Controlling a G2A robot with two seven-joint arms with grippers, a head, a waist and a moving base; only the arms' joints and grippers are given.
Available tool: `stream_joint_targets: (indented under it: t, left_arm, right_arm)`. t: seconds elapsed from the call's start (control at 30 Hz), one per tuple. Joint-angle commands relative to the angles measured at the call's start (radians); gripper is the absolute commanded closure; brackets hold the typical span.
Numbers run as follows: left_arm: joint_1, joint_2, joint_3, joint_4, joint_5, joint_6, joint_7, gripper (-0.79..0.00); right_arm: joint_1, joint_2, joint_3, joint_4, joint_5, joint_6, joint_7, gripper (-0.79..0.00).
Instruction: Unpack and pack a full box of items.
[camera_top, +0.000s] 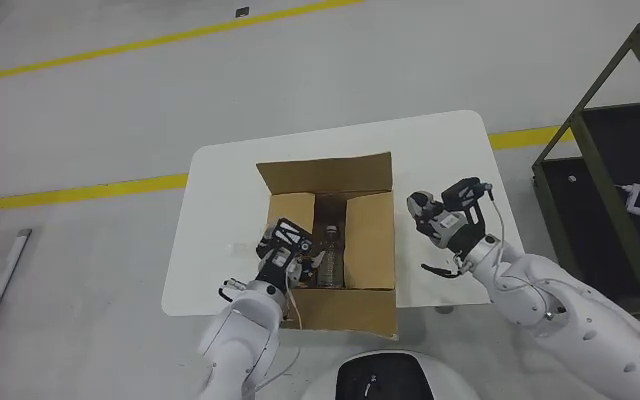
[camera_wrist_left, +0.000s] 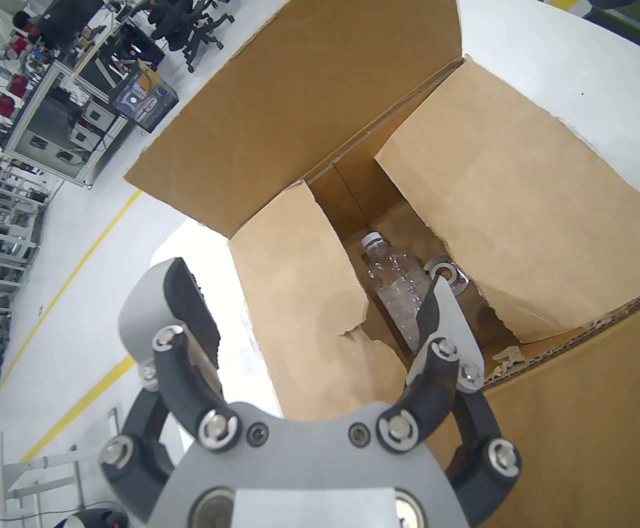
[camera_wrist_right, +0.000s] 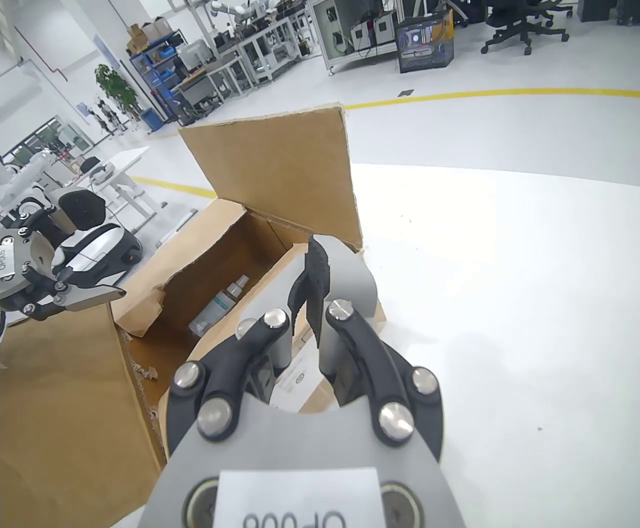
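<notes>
Two hands by open box (camera_top: 330, 172) on counter (camera_top: 225, 190). Left hand (camera_wrist_left: 305, 275) spread wide, empty, over left flap (camera_wrist_left: 280, 250); bottle (camera_wrist_left: 395, 285) lying inside box. Right hand (camera_wrist_right: 318, 247) closed, empty, right of box.

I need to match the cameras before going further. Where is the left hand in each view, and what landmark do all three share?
Top view: left hand over the left side of the box.
Left wrist view: left hand in the foreground, open, pointing into the box.
Right wrist view: left hand across the box from this camera.
Shared landmark: the box's upright flap.
</notes>
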Motion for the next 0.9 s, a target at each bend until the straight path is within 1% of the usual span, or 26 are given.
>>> stream_joint_targets:
  t: [0.0,0.13,0.23,0.33,0.37,0.4,0.43,0.5,0.53,0.57,0.6,0.63,0.7,0.73,0.87]
  left_arm:
    - [-0.028,-0.005,0.049,0.029,0.037,0.011,-0.041,-0.785]
    - [-0.090,-0.017,0.140,0.098,0.126,0.056,-0.109,-0.785]
    - [-0.126,-0.022,0.190,0.161,0.257,0.088,-0.143,-0.785]
    - [-0.144,-0.027,0.209,0.201,0.317,0.122,-0.165,-0.785]
    - [-0.149,-0.028,0.215,0.212,0.350,0.133,-0.166,-0.770]
    - [-0.152,-0.030,0.219,0.220,0.367,0.148,-0.166,-0.600]
    - [-0.154,-0.031,0.222,0.227,0.378,0.157,-0.166,-0.406]
    - [-0.158,-0.034,0.226,0.237,0.402,0.174,-0.170,-0.339]
    - [-0.159,-0.036,0.227,0.242,0.411,0.180,-0.173,-0.292]
    - [-0.160,-0.037,0.227,0.247,0.419,0.185,-0.175,-0.203]
    - [-0.161,-0.038,0.227,0.251,0.426,0.188,-0.176,-0.172]
    - [-0.161,-0.039,0.224,0.256,0.432,0.193,-0.180,-0.182]
    - [-0.159,-0.041,0.221,0.259,0.440,0.196,-0.181,-0.046]
    - [-0.158,-0.042,0.217,0.258,0.441,0.199,-0.182,0.000]
    - [-0.147,-0.045,0.207,0.245,0.452,0.202,-0.178,0.000]
  right_arm:
    - [0.004,-0.004,-0.002,0.006,-0.005,-0.002,0.008,0.000]
    - [0.011,-0.014,-0.003,0.013,-0.015,-0.011,0.026,0.000]
    - [0.017,-0.021,-0.009,0.009,-0.022,-0.022,0.043,0.000]
    - [0.033,-0.028,-0.020,0.011,-0.031,-0.063,0.074,0.000]
    - [0.040,-0.032,-0.023,0.016,-0.029,-0.074,0.082,0.000]
    - [0.048,-0.035,-0.028,0.020,-0.029,-0.085,0.091,0.000]
    - [0.057,-0.038,-0.034,0.026,-0.031,-0.098,0.103,0.000]
    - [0.074,-0.046,-0.050,0.040,-0.035,-0.112,0.124,0.000]
    - [0.083,-0.051,-0.058,0.050,-0.033,-0.120,0.135,0.000]
    - [0.091,-0.055,-0.065,0.060,-0.032,-0.123,0.137,0.000]
    - [0.098,-0.060,-0.074,0.069,-0.032,-0.130,0.142,0.000]
    - [0.106,-0.064,-0.082,0.079,-0.033,-0.134,0.148,0.000]
    - [0.118,-0.073,-0.094,0.094,-0.034,-0.144,0.156,0.000]
    - [0.124,-0.076,-0.100,0.103,-0.034,-0.148,0.161,0.000]
    - [0.144,-0.090,-0.114,0.132,-0.031,-0.159,0.181,0.000]
